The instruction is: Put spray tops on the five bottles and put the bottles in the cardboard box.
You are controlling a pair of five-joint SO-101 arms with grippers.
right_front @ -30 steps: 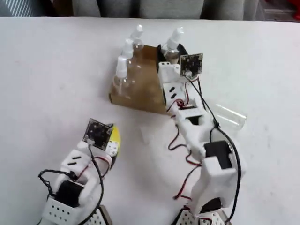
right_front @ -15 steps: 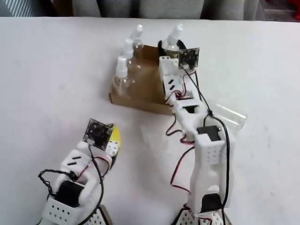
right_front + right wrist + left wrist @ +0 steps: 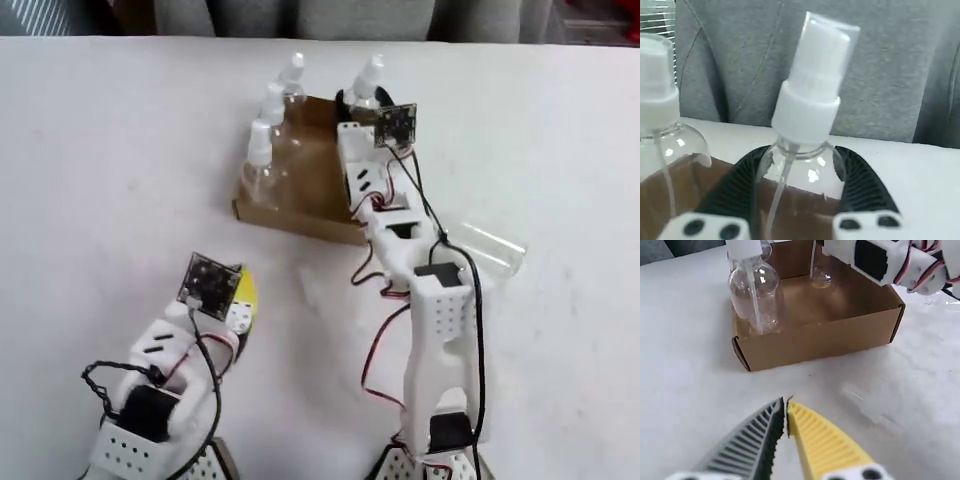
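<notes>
Over the last second the right arm has stretched farther. Its right hand (image 3: 801, 180), clamped on a capped bottle (image 3: 367, 88), now sits at the far right corner of the cardboard box (image 3: 300, 215), so release looks next. Three bottles (image 3: 262, 160) stand along the box's left side. The left hand (image 3: 785, 425), fingers together, rests near left on the white surface (image 3: 120, 150). Grey fabric (image 3: 900, 75) lies beyond.

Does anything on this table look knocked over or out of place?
Yes: one clear bottle lies on its side on the table right of the cardboard box, apart from the upright bottles in it.
</notes>
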